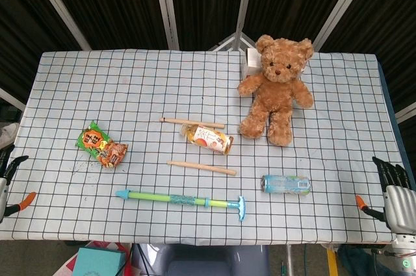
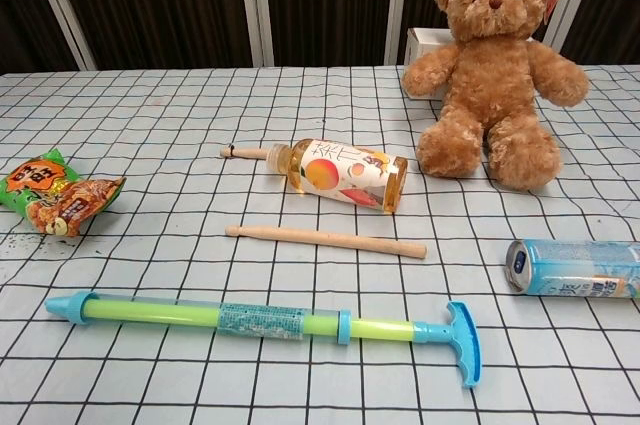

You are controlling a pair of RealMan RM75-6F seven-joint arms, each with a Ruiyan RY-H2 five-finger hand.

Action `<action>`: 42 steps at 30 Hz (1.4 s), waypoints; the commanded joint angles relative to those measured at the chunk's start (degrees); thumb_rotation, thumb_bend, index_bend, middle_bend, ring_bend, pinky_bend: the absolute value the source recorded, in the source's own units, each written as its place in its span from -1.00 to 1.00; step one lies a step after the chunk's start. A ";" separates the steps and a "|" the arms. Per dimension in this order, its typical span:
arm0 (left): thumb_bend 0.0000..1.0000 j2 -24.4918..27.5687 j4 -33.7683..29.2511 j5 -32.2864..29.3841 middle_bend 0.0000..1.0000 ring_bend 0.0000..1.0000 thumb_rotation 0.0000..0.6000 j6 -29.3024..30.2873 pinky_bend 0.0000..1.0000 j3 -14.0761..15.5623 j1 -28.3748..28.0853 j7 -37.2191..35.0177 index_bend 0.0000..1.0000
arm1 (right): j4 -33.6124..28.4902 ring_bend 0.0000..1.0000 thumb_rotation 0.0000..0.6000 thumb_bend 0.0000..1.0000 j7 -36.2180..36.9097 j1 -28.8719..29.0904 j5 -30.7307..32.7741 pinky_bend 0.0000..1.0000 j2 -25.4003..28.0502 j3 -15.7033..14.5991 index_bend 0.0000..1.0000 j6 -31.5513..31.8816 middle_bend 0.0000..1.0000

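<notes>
front edge: pump toy (image 1: 185,199) | right front: can (image 1: 286,184) | left: snack bag (image 1: 101,145)
</notes>
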 commanded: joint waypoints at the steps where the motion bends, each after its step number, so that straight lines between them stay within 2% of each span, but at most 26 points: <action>1: -0.38 0.17 0.12 -0.56 -1.00 -1.00 1.00 0.02 -0.76 -0.30 0.05 -0.58 -0.65 | 3.92 -0.71 1.00 -0.46 12.05 4.25 3.31 -1.00 -2.10 4.03 -0.87 -6.14 -0.67; 5: -0.38 0.43 0.10 -2.00 -1.00 -1.00 1.00 -0.50 -0.76 -0.85 0.02 -2.24 -0.64 | 6.74 -0.71 1.00 -0.46 18.85 8.24 5.15 -1.00 -2.51 6.64 -0.84 -12.25 -0.65; 9: -0.38 0.67 0.23 -2.73 -1.00 -1.00 1.00 -0.30 -0.76 -1.24 0.19 -2.91 -0.65 | 9.36 -0.73 1.00 -0.46 25.14 13.12 7.86 -1.00 -2.07 8.77 -0.84 -21.58 -0.65; 12: -0.38 0.65 0.31 -3.37 -1.00 -1.00 1.00 -0.40 -0.76 -1.38 0.26 -2.91 -0.65 | 12.55 -0.73 1.00 -0.46 26.88 17.24 11.47 -1.00 -3.52 10.60 -0.83 -28.75 -0.65; 14: -0.38 0.56 0.33 -3.72 -1.00 -1.00 1.00 -0.44 -0.76 -1.56 0.21 -2.64 -0.65 | 17.46 -0.73 1.00 -0.46 25.15 21.23 16.78 -1.00 -6.94 12.90 -0.83 -34.05 -0.65; 16: -0.38 0.47 0.37 -3.83 -1.00 -1.00 1.00 -0.42 -0.76 -1.65 0.17 -2.40 -0.65 | 20.58 -0.73 1.00 -0.46 23.57 23.66 20.06 -1.00 -9.35 14.38 -0.81 -36.50 -0.64; 28: -0.38 0.37 0.52 -5.29 -1.00 -1.00 1.00 -0.84 -0.76 -2.31 -0.09 -1.82 -0.65 | 31.65 -0.73 1.00 -0.46 15.49 30.97 27.16 -1.00 -15.77 16.65 -0.71 -42.92 -0.57; 42: -0.38 0.18 0.52 -6.39 -1.00 -1.00 1.00 -1.48 -0.76 -2.64 -0.45 -0.82 -0.65 | 38.81 -0.71 1.00 -0.46 9.08 37.56 33.80 -1.00 -21.05 19.24 -0.68 -47.89 -0.55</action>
